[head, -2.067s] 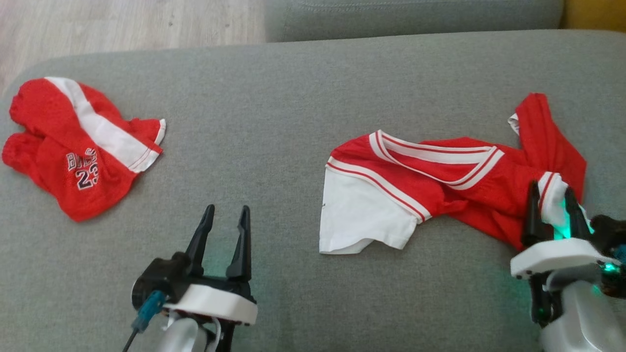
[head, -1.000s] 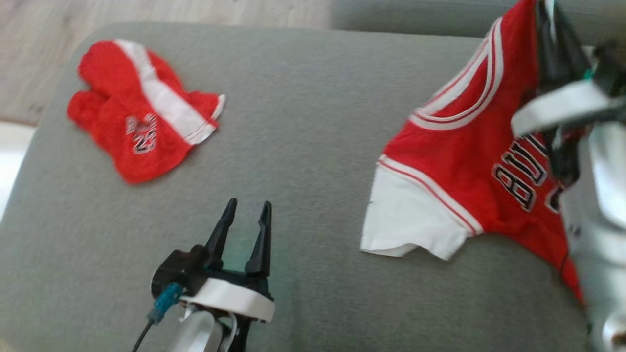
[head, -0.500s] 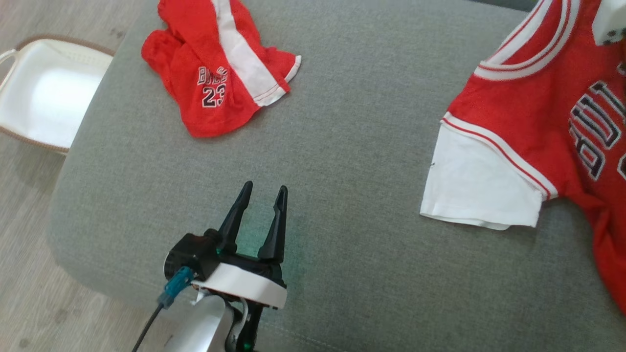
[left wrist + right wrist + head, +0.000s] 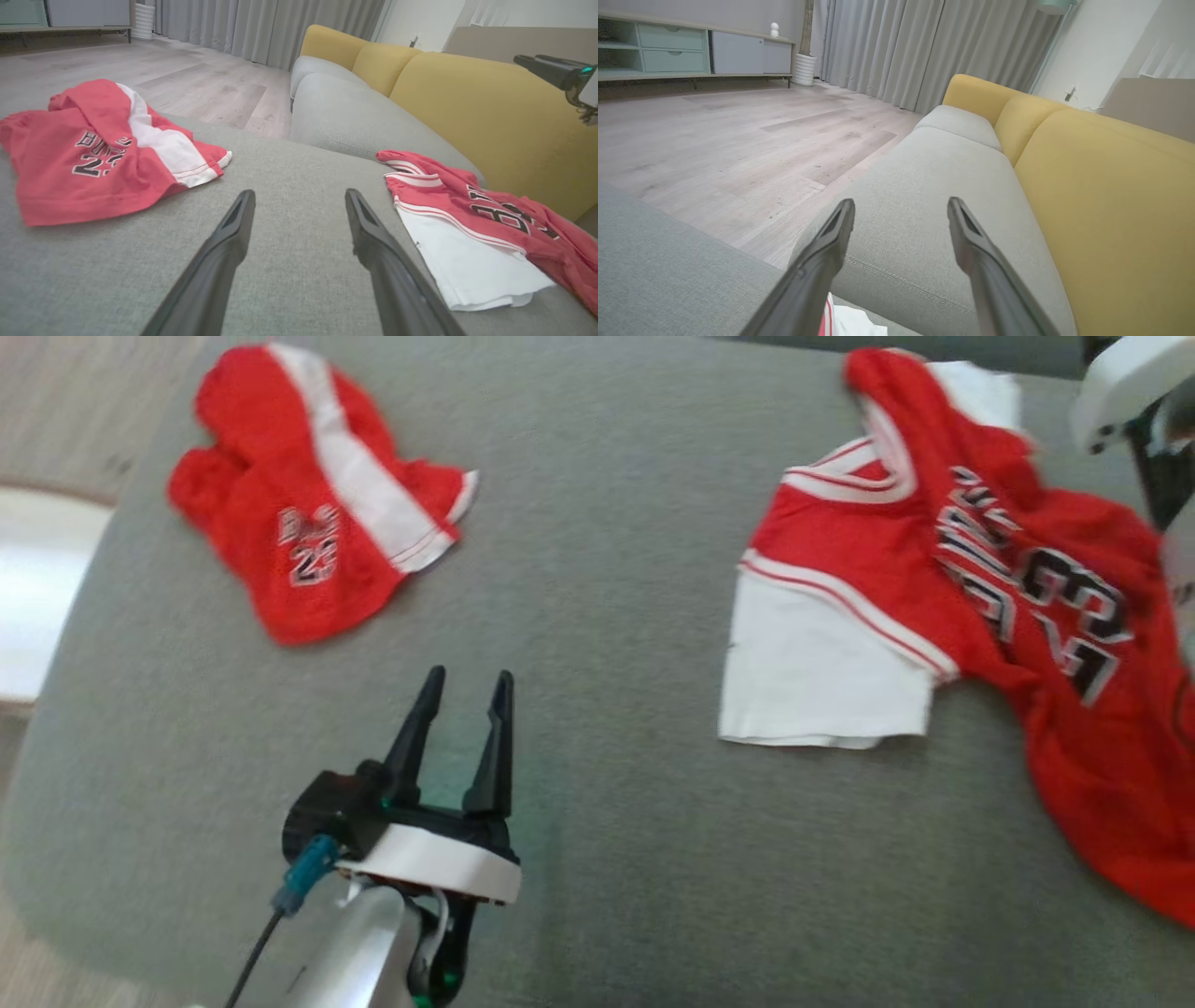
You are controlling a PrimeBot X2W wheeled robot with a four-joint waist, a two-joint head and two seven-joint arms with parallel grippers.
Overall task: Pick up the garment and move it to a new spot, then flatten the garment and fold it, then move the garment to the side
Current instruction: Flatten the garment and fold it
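Observation:
The garment [image 4: 1027, 616], a red jersey with black-and-white lettering and a white sleeve, lies crumpled on the grey sofa seat [image 4: 607, 784] at the right. It also appears at the right of the left wrist view as the garment [image 4: 467, 210]. A small edge of it [image 4: 833, 322] peeks in below my right gripper [image 4: 900, 200], which hangs open and empty above the far end of the jersey. Its white wrist housing [image 4: 1116, 378] sits at the top right of the head view. Lower left of centre, my left gripper [image 4: 470, 674] hovers open over bare cushion, apart from the jersey.
Red shorts [image 4: 299, 523] with a white stripe lie on the seat at the far left. A white basket [image 4: 37, 588] stands on the floor beyond the seat's left edge. The yellow sofa back [image 4: 490, 116] rises behind the jersey. Wooden floor lies past the cushion.
My right gripper has opened and let go of the jersey, which has dropped from hanging to lying crumpled on the seat. The head camera has shifted. My left gripper has moved a little.

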